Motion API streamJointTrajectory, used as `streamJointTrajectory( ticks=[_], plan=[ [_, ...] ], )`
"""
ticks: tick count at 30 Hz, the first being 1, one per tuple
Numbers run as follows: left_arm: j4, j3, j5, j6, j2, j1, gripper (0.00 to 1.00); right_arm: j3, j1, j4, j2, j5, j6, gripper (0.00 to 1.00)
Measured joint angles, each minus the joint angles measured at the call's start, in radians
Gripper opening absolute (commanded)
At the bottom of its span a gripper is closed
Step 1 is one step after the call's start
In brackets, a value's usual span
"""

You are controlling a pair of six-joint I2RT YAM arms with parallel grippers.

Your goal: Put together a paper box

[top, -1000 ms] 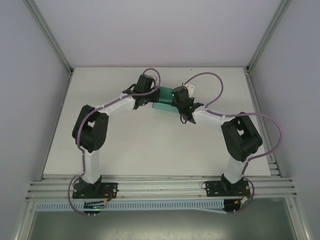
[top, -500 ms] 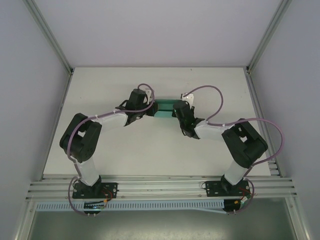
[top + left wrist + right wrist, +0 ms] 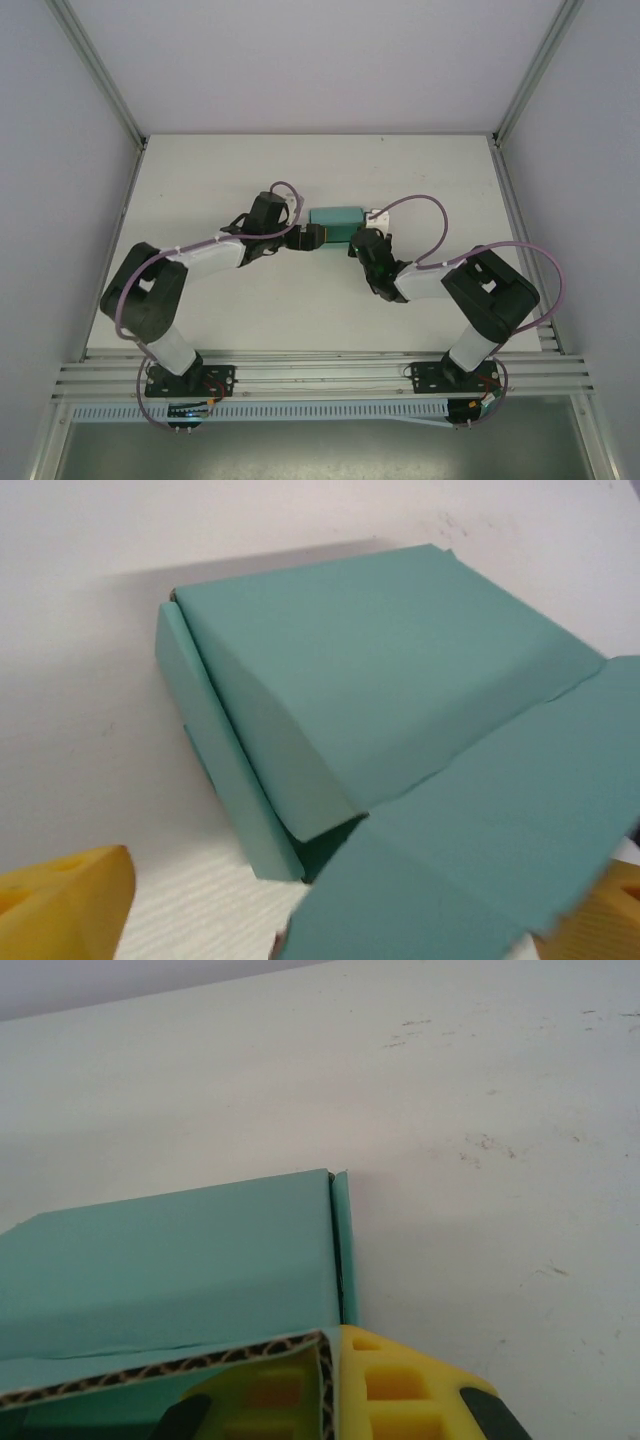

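Note:
The paper box [image 3: 335, 216] is a teal card box, folded and lying flat on the white table behind both grippers. In the left wrist view the paper box [image 3: 380, 670] has its lid down, and a loose front flap [image 3: 500, 820] reaches out over my left gripper [image 3: 340, 915]. That gripper's yellow fingers [image 3: 65, 900] stand wide apart, open. My left gripper [image 3: 312, 237] sits at the box's near left corner. My right gripper [image 3: 357, 240] is at the near right corner. Close up, my right gripper [image 3: 330, 1370] is shut on the corrugated edge of the paper box [image 3: 170, 1260].
The white table [image 3: 200, 180] is walled on three sides, with aluminium posts [image 3: 100, 75] at the back corners. A slotted rail [image 3: 320, 375] runs along the near edge by the arm bases. Purple cables [image 3: 420, 205] loop above both wrists.
Both grippers have drawn back toward the near edge and lower. The box has shifted a little nearer and right and now lies flat. The left elbow has swung out to the left.

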Motion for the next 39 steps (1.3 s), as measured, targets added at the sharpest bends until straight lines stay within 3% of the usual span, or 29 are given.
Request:
streamJointTrajectory(
  ticks=[6, 11, 17, 26, 29, 33, 39],
  plan=[
    [-0.137, 0.017, -0.061, -0.035, -0.118, -0.002, 0.99, -0.017, 0.009, 0.049, 0.015, 0.002, -0.008, 0.00],
    [-0.303, 0.172, -0.109, -0.095, -0.086, 0.028, 0.98, -0.041, 0.013, 0.089, 0.018, 0.002, -0.039, 0.00],
    [-0.332, 0.319, -0.047, -0.123, 0.052, 0.110, 0.99, -0.062, 0.015, 0.137, 0.033, 0.002, -0.072, 0.00],
    [-0.319, 0.395, 0.118, -0.105, 0.296, 0.114, 0.92, -0.069, 0.017, 0.144, 0.033, -0.003, -0.078, 0.05],
    [-0.304, 0.385, 0.155, -0.105, 0.321, 0.114, 0.86, -0.081, 0.018, 0.135, 0.024, -0.016, -0.076, 0.14],
    [-0.280, 0.384, 0.179, -0.099, 0.337, 0.114, 0.74, -0.103, 0.022, 0.053, -0.028, -0.062, -0.073, 0.39],
    [-0.253, 0.390, 0.202, -0.087, 0.384, 0.113, 0.61, -0.117, 0.028, -0.141, -0.216, -0.139, -0.101, 0.63]
  ],
)
